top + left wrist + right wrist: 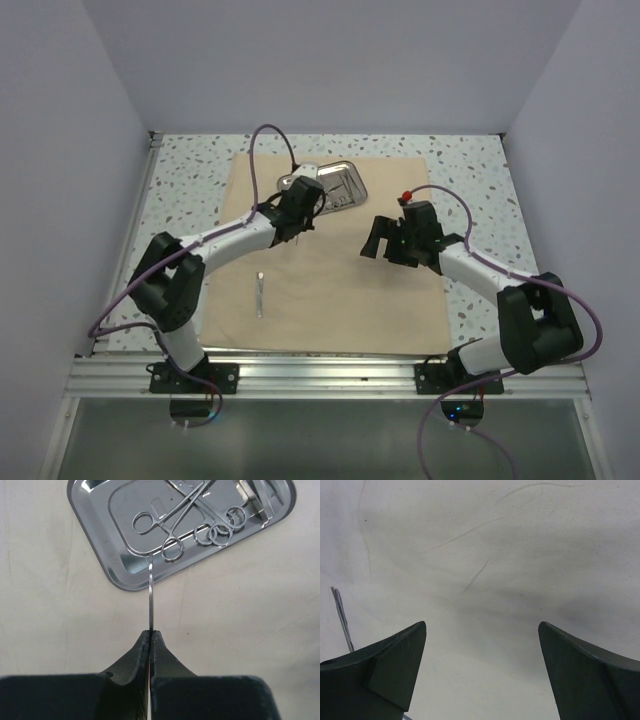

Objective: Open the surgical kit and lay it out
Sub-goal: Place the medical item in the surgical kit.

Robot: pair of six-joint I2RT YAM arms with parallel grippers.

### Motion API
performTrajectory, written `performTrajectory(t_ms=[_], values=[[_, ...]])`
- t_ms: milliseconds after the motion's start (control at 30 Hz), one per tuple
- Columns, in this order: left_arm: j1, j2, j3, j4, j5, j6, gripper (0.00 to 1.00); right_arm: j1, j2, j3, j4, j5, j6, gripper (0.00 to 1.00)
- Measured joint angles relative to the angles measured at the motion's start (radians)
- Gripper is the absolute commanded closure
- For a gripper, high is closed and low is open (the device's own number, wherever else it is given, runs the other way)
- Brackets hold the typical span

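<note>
The beige cloth wrap [340, 290] lies spread flat on the table. The shiny steel tray [345, 180] sits on its far middle part; in the left wrist view the tray [92, 517] holds several silver scissor-like instruments [175, 525]. My left gripper [308, 203] hovers just in front of the tray, shut [150, 631] on a thin silver instrument [150, 595] seen edge-on, its tip reaching the tray's near rim. Another thin instrument [259, 293] lies on the cloth nearer me. My right gripper [378, 238] is open and empty [482, 625] above bare cloth [520, 555].
The speckled tabletop [190, 170] surrounds the cloth, with pale walls on three sides. A small red item [406, 194] shows near the right arm's cable. A thin silver instrument [342, 620] shows at the left edge of the right wrist view.
</note>
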Motion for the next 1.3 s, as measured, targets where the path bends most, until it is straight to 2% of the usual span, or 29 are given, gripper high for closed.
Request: performTrajectory(t_ms=[200,500,600,700,733,767,833,867,1100,1300], values=[[-0.003,-0.087,-0.152,-0.059,-0.004,-0.069,1.00,0.000,0.000,0.000,0.000,0.000,0.000,0.02],[-0.064,-0.455,-0.492,-0.176,-0.031,-0.225,1.00,0.006,0.000,0.000,0.001,0.000,0.000,0.02],[-0.086,-0.520,-0.574,-0.179,-0.029,-0.270,1.00,0.006,0.000,0.000,0.001,0.000,0.000,0.02],[-0.087,-0.518,-0.624,-0.183,-0.024,-0.298,0.74,0.006,0.002,0.000,0.001,0.000,0.000,0.02],[-0.088,-0.517,-0.637,-0.186,-0.024,-0.310,0.48,0.006,0.004,0.000,0.001,0.000,0.000,0.02],[-0.088,-0.516,-0.648,-0.188,-0.023,-0.317,0.32,0.006,0.006,0.000,0.001,0.000,0.000,0.01],[-0.091,-0.517,-0.665,-0.190,-0.024,-0.344,0.07,0.006,0.009,0.000,-0.001,0.000,0.000,0.02],[-0.093,-0.517,-0.671,-0.190,-0.025,-0.352,0.01,0.006,0.011,0.000,0.000,0.000,0.000,0.02],[-0.100,-0.573,-0.646,-0.229,-0.050,-0.373,0.01,0.007,0.013,0.000,0.000,0.000,0.000,0.02],[-0.100,-0.528,-0.433,-0.191,-0.145,-0.307,0.00,0.011,0.013,0.000,0.003,-0.003,0.000,0.02]])
